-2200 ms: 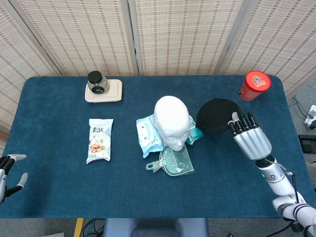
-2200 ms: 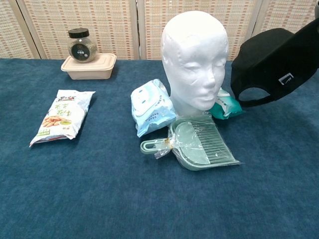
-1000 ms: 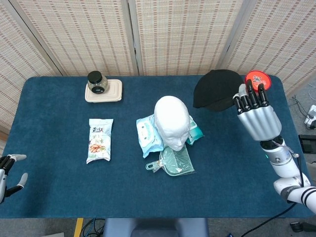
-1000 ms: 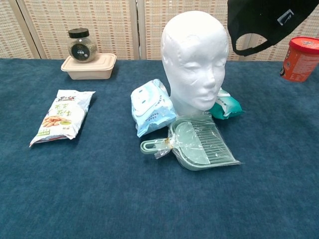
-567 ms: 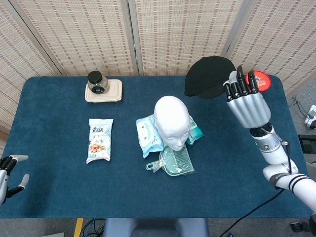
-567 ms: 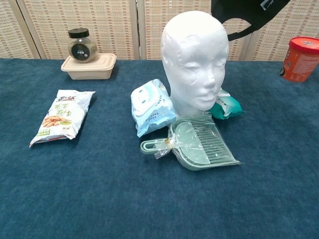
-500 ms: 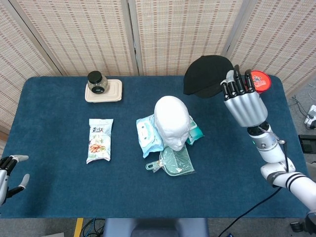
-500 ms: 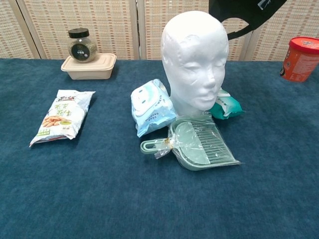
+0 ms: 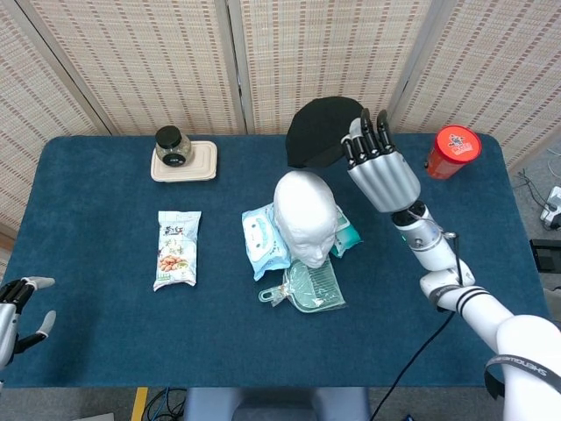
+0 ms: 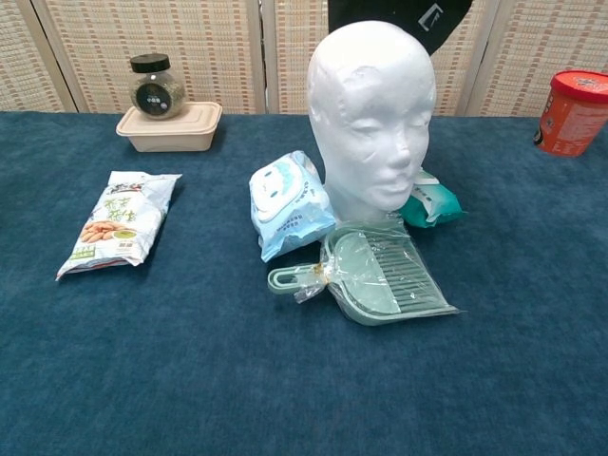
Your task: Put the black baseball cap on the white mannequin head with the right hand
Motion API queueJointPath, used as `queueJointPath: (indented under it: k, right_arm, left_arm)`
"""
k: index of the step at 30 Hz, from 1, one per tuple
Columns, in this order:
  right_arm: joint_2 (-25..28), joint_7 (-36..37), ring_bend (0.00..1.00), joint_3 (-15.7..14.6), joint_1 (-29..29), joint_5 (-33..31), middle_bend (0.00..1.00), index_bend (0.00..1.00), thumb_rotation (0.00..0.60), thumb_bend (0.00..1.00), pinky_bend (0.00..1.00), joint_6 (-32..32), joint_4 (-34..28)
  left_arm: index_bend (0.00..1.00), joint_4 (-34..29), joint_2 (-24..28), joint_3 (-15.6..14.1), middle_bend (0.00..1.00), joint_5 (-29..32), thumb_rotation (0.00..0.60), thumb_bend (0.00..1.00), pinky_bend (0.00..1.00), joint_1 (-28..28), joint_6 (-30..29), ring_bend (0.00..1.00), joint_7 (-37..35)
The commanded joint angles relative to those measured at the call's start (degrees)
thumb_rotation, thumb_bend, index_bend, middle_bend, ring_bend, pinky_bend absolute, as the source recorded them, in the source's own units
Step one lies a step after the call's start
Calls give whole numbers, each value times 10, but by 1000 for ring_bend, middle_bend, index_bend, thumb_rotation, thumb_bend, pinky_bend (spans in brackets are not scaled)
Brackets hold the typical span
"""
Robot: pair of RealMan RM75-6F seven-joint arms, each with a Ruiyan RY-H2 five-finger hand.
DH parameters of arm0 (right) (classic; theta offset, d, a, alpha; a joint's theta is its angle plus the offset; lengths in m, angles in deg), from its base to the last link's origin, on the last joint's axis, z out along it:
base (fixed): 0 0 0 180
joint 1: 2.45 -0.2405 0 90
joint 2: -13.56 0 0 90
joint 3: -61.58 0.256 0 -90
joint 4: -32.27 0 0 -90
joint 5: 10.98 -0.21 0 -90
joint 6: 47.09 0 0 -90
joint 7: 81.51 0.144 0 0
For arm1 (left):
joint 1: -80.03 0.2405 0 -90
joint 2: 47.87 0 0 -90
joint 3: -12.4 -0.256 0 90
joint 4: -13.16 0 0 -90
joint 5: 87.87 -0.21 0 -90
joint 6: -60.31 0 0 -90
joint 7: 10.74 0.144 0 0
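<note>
The white mannequin head [image 9: 306,215] [image 10: 372,119] stands upright at the table's middle, facing the robot. My right hand [image 9: 379,171] holds the black baseball cap [image 9: 319,130] in the air above and just behind the top of the head. In the chest view the cap [image 10: 418,17] shows at the top edge, behind the crown of the head; the hand itself is out of that view. My left hand [image 9: 16,314] hangs at the near left table edge, fingers apart, holding nothing.
Beside the mannequin lie blue wipes [image 9: 263,239], a teal pack [image 10: 432,204] and a green dustpan [image 9: 307,285]. A snack bag [image 9: 177,247] lies to the left. A jar [image 9: 173,145] sits on a beige box [image 9: 197,167] far left; a red tub [image 9: 452,151] stands far right.
My right hand has carried the cap higher and to the left, from near the red tub to above and behind the mannequin's crown. The left hand has barely moved.
</note>
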Motion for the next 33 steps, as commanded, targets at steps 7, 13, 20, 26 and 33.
queueJointPath:
  k: [7,13,20,26,33]
  right_arm:
    - [-54,21,283,-14,-37,-5,433,805,600,486,292,-6,54]
    - [-59,22,283,-43,-42,13,433,805,600,485,292,-17,48]
    - [-20,-10,283,-78,-38,52,433,805,600,485,292,-49,-4]
    - [26,-60,283,-95,-16,71,433,806,600,486,290,-64,-84]
    - [73,-96,283,-107,22,79,433,805,600,485,287,-72,-159]
  left_arm:
    - [305,-2,3,-1,315,0,600,328,509,2,-1,259,-4]
    - [305,-2,3,-1,315,0,600,328,509,2,-2,259,-4]
    - [305,-4,4,-2,317,2,600,329,509,1,3,259,-2]
    - [304,-5,3,-3,317,-1,600,328,509,1,4,259,0]
    - [304,-3,-4,-7,316,-1,600,328,509,-3,15,259,8]
